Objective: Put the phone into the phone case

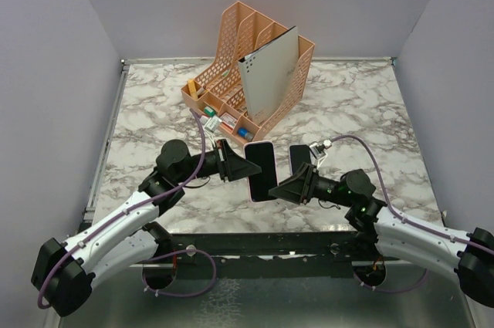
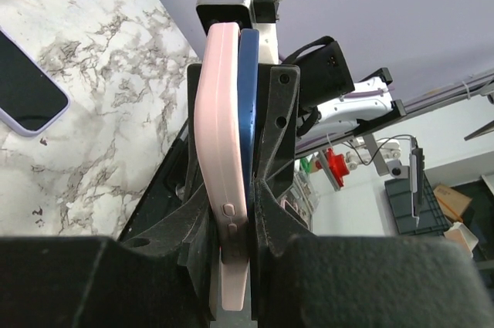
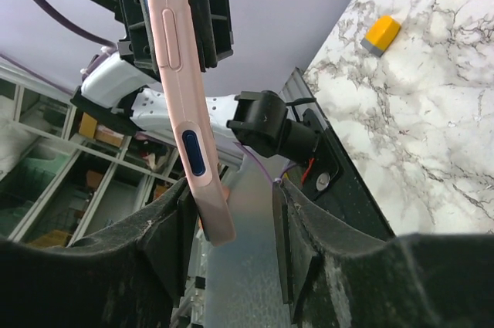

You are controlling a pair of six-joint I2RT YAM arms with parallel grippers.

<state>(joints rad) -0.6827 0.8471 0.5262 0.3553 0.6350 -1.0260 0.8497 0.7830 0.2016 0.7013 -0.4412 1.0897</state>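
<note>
A blue phone (image 2: 248,96) lies against a pink phone case (image 2: 220,135); in the top view they show as a black screen with a pink rim (image 1: 261,170), held above the table. My left gripper (image 2: 245,212) is shut on the phone and case together, gripping their left edge in the top view (image 1: 235,164). My right gripper (image 1: 284,187) is open at the lower right corner of the case. In the right wrist view the pink case edge (image 3: 181,96) hangs between my open fingers (image 3: 235,220), close to the left finger (image 3: 166,243).
A second phone in a lavender case (image 1: 299,157) lies flat on the marble table just right of the held one, also seen in the left wrist view (image 2: 27,89). An orange desk organiser (image 1: 255,58) with a grey folder stands behind. A small yellow block (image 3: 382,35) lies on the table.
</note>
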